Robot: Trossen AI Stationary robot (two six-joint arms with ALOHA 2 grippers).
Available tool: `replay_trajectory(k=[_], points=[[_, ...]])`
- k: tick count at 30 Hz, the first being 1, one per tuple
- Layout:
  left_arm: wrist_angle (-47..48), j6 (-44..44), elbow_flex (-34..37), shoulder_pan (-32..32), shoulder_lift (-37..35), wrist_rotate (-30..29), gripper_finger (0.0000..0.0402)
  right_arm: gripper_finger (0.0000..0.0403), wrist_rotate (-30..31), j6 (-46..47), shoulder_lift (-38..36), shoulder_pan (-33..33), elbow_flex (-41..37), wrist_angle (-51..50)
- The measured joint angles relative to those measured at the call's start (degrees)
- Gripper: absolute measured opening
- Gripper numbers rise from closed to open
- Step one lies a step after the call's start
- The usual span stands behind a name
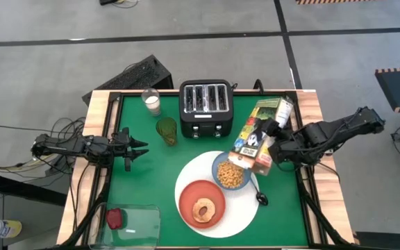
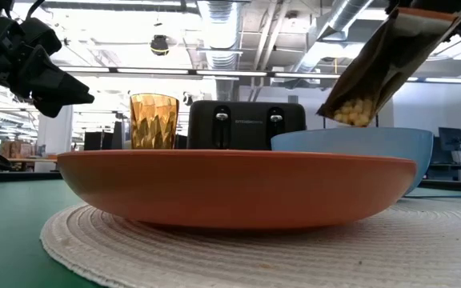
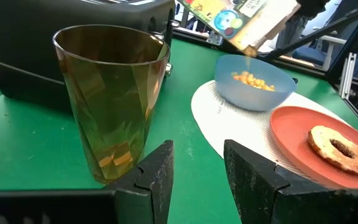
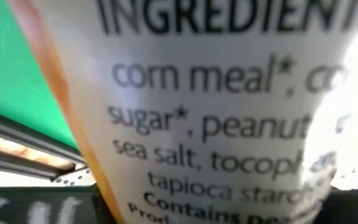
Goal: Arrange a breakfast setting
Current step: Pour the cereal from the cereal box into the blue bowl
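Observation:
My right gripper (image 1: 278,147) is shut on a cereal box (image 1: 259,135), tipped with its open end (image 2: 350,112) down over the blue bowl (image 1: 231,173). Yellow cereal (image 3: 253,81) lies in the bowl. The bowl and the orange-red plate (image 1: 202,203) rest on the large white round placemat (image 1: 245,215). A ring-shaped bagel (image 1: 202,210) lies on the orange-red plate. The small dark spoon (image 1: 261,198) lies on the white placemat's right rim. My left gripper (image 1: 141,149) is open and empty at the table's left, level, pointing at an amber glass (image 3: 110,99). My right gripper holds the cereal box around mid-length, by its side toward the table's right (image 1: 271,144). It comes slanting down from the table's right, fingers across the box. The ingredients panel (image 4: 229,124) fills its wrist view and hides the fingers. The box is lifted clear, slanting down toward the bowl.
A black toaster (image 1: 205,107) stands at the far middle, with a glass of milk (image 1: 151,102) to its left and the amber glass (image 1: 167,130) in front of it. A clear container (image 1: 134,222) with a dark red food piece (image 1: 115,219) sits at the near left corner.

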State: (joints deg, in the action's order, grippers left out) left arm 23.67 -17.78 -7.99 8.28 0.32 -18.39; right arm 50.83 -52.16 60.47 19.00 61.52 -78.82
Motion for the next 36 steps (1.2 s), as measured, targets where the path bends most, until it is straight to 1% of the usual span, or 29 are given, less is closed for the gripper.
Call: replay_trajectory(k=[4,8,13,17,20,25,29,33,36], points=[[0.0,0.0,0.0,0.01,0.01,0.0,0.0128,0.0198,-0.04,-2.19,0.0,-0.38,0.0,1.23],[0.01,0.0,0.0,-0.01,0.02,0.0,0.0128,0.0198,-0.36,-0.99,-0.02,0.07,0.0,1.04],[-0.01,0.0,0.0,0.01,0.0,0.0,0.0128,0.0198,-0.13,-1.92,-0.01,0.74,0.0,2.02],[-0.01,0.0,0.0,0.02,0.01,0.0,0.0128,0.0198,-1.12,-2.61,0.0,0.12,0.0,2.26],[0.01,0.0,0.0,0.0,0.0,0.0,0.0128,0.0198,0.01,-3.93,0.0,0.49,0.0,3.07],[0.0,0.0,0.0,-0.01,0.02,0.0,0.0128,0.0198,-0.68,-3.65,0.0,-0.06,0.0,3.05],[-0.01,0.0,0.0,-0.01,0.0,0.0,0.0128,0.0198,0.05,-3.52,0.0,0.46,0.0,2.73],[0.0,0.0,0.0,0.01,0.01,0.0,0.0128,0.0198,-0.75,-3.81,0.02,-0.8,0.0,3.08],[0.0,0.0,0.0,0.0,0.02,0.0,0.0128,0.0198,-0.6,-3.25,0.0,-0.1,0.0,2.82]])
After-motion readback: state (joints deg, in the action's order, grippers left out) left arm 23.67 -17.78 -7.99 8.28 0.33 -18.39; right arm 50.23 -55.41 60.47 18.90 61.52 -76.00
